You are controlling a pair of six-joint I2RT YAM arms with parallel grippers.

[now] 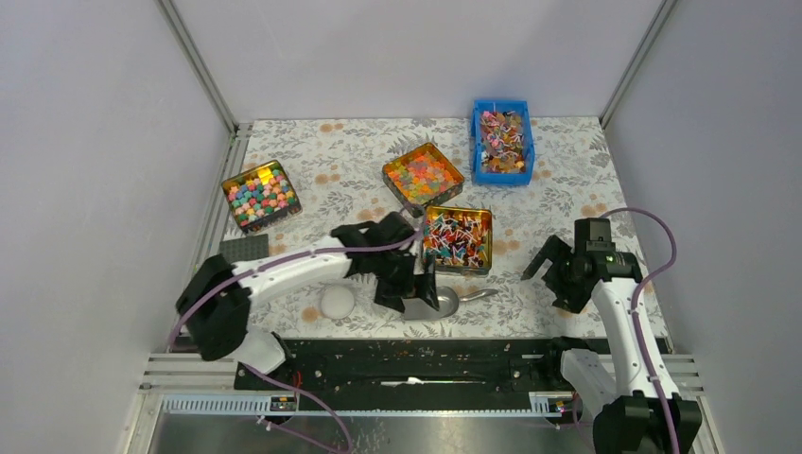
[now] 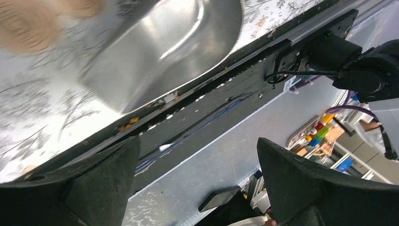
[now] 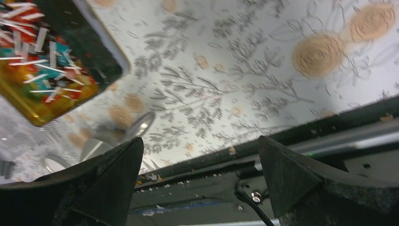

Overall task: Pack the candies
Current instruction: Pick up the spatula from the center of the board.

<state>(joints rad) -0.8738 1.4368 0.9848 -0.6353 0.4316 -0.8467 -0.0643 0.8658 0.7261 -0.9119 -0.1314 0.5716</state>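
Observation:
The candies [image 1: 458, 236], small lollipops in red, orange, blue and white, fill a gold tin [image 1: 488, 248] at the table's centre. The tin's corner also shows in the right wrist view [image 3: 28, 106], with candies [image 3: 47, 61] in it. A metal scoop [image 1: 446, 301] lies just in front of the tin; its bowl [image 2: 164, 47] fills the top of the left wrist view. My left gripper [image 1: 411, 288] [image 2: 197, 141] is open and empty, well above the scoop's left part. My right gripper [image 1: 551, 272] [image 3: 200, 139] is open and empty, to the right of the tin, above the cloth.
A tin of orange-yellow-green pieces [image 1: 423, 175] and a tin of cube sweets [image 1: 261, 195] stand behind and left. A blue bin [image 1: 502, 140] of mixed sweets is at the back right. A white round object [image 1: 337, 302] and a dark plate [image 1: 245, 248] lie left.

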